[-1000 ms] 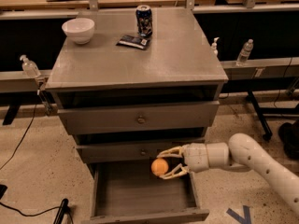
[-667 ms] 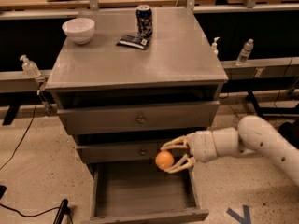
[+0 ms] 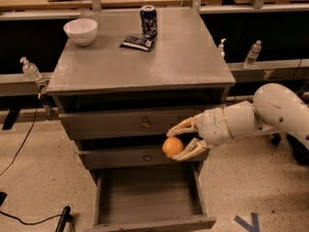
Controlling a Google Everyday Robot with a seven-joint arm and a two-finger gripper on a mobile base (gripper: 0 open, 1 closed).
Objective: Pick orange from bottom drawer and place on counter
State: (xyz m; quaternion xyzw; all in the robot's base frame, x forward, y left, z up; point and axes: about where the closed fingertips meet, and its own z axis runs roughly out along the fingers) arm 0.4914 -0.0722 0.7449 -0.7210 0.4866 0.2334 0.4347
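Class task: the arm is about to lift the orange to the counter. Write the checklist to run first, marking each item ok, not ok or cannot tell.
1. Grip: the gripper, before the middle drawer, has a finger above and below the orange: ok.
2. Orange out of the open bottom drawer: ok.
3. Landing room: white bowl, soda can and dark packet sit at the back of the counter; its front is bare: ok.
4. Gripper far enough out to pass the counter's front edge: cannot tell.
5. Orange on counter: not ok.
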